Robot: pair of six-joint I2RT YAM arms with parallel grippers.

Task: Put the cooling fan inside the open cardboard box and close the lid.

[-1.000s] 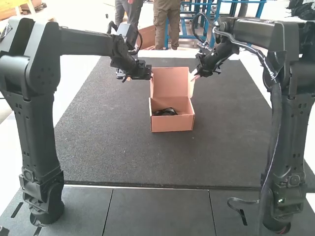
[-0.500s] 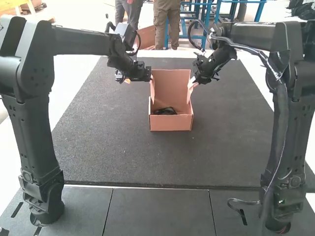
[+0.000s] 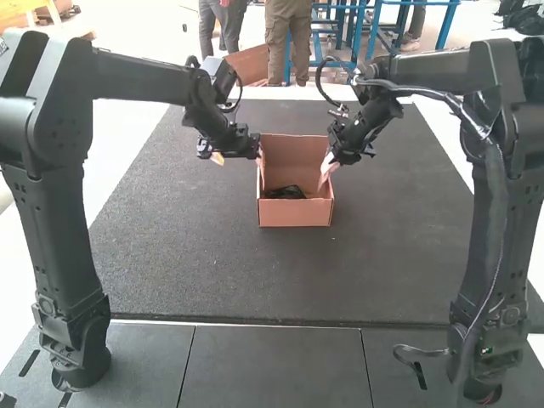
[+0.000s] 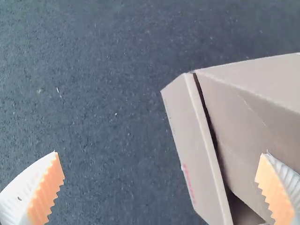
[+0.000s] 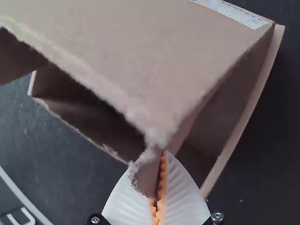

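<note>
high view: the dark matted surface (image 3: 170,246) carries the open cardboard box (image 3: 296,210) near its middle, with its lid (image 3: 293,149) raised at the back. the left gripper (image 3: 223,155) sits at the lid's left edge, its fingers (image 4: 44,190) spread wide and both cut off at the frame edge in the left wrist view. the right gripper (image 3: 330,163) has its fingers pinched on the lid's torn right side flap (image 5: 145,173). the cooling fan (image 3: 285,192) is a dark shape inside the box, partly hidden by the front wall. the faint red print (image 4: 189,180) on the left flap (image 4: 180,122) is too small to read.
</note>
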